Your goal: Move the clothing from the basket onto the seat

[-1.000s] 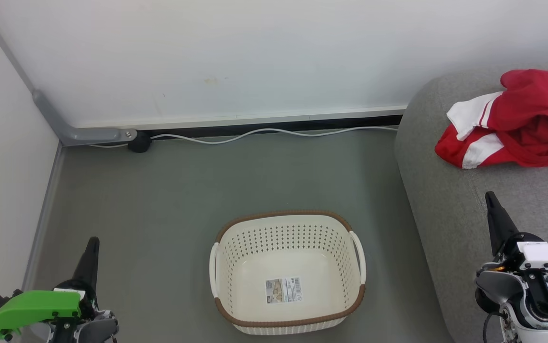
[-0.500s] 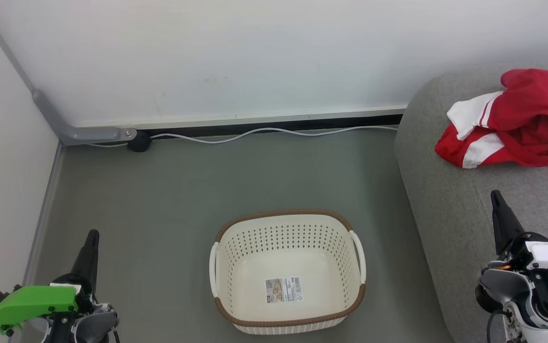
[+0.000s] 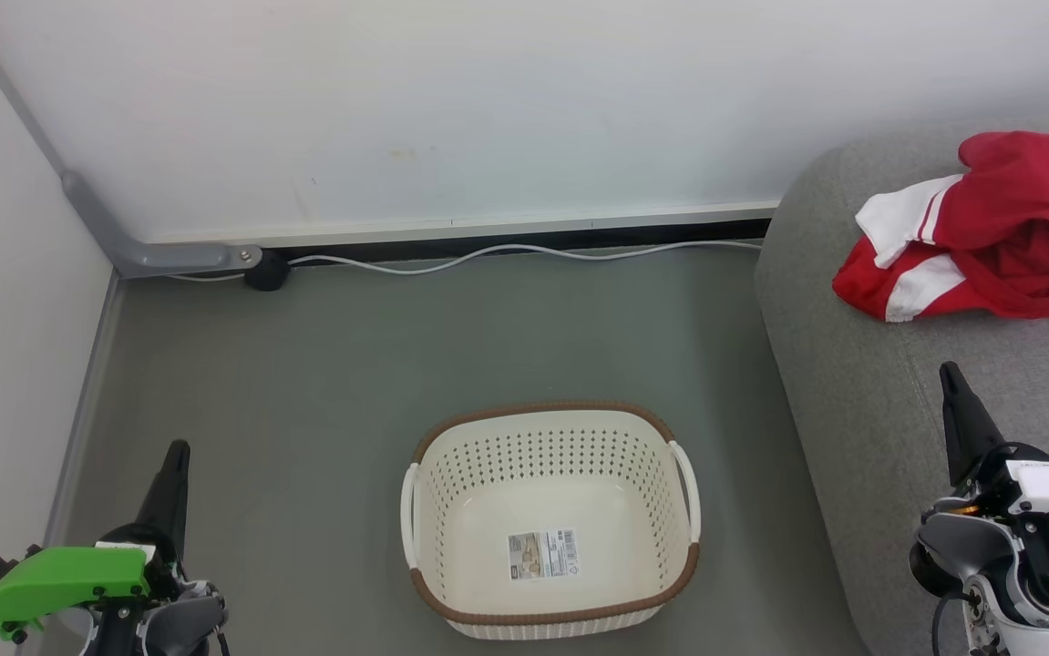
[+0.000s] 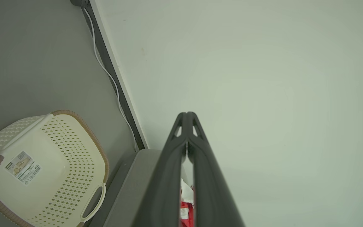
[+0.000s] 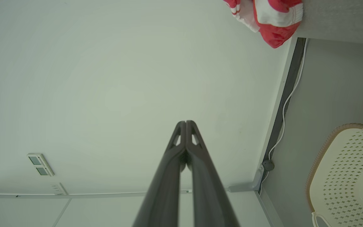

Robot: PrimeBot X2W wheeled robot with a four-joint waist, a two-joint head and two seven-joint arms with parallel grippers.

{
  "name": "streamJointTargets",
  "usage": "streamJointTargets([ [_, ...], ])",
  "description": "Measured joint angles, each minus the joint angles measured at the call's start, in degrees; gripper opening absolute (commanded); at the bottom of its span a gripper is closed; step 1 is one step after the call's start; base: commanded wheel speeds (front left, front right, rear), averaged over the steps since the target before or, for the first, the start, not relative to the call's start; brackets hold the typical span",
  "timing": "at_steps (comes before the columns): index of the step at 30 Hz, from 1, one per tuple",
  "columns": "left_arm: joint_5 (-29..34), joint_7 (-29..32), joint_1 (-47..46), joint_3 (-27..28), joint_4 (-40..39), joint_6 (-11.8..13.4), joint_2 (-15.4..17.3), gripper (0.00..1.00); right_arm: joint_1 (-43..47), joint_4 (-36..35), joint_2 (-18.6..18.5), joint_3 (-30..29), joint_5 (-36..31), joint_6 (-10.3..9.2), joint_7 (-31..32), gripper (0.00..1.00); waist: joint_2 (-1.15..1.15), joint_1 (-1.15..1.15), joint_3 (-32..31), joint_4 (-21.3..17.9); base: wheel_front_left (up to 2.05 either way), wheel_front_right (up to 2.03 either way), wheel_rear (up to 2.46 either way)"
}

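The clothing (image 3: 989, 228) lies crumpled on the seat (image 3: 852, 364), ahead of the right pincer (image 3: 946, 371) and apart from it. The basket (image 3: 542, 408) stands between that and the left pincer (image 3: 178, 450). Both pincers are closed, fingers pressed together.

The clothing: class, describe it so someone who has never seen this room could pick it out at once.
Find the big grey seat on the right of the head view. Near its far end, close to the wall, lies the crumpled clothing. It alone is bright red with white panels; the cream basket on the floor holds no fabric.
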Motion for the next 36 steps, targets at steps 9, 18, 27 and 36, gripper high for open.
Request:
streamJointTargets([
  [9, 0.0, 0.0, 0.0, 0.0, 0.0, 0.0, 0.0, 0.0, 0.0, 0.0, 0.0, 0.0, 0.0, 0.0, 0.0, 0.0, 0.0, 0.0, 0.0, 0.0, 0.0, 0.0, 0.0],
  [18, 0.0, 0.0, 0.0, 0.0, 0.0, 0.0, 0.0, 0.0, 0.0, 0.0, 0.0, -0.1, 0.0, 0.0, 0.0, 0.0, 0.0, 0.0, 0.0, 0.0, 0.0, 0.0, 0.0],
  [27, 0.0, 0.0, 0.0, 0.1, 0.1, -0.2, 0.0, 0.0, 0.0, 0.0, 0.0, -0.1, 0.0, 0.01, 0.0, 0.0, 0.0, 0.0, 0.0, 0.0, 0.0, 0.0, 0.0],
  [36, 0.0, 0.0, 0.0, 0.1, 0.1, -0.2, 0.0, 0.0, 0.0, 0.0, 0.0, -0.1, 0.0, 0.07, 0.0, 0.0, 0.0, 0.0, 0.0, 0.0, 0.0, 0.0, 0.0],
])
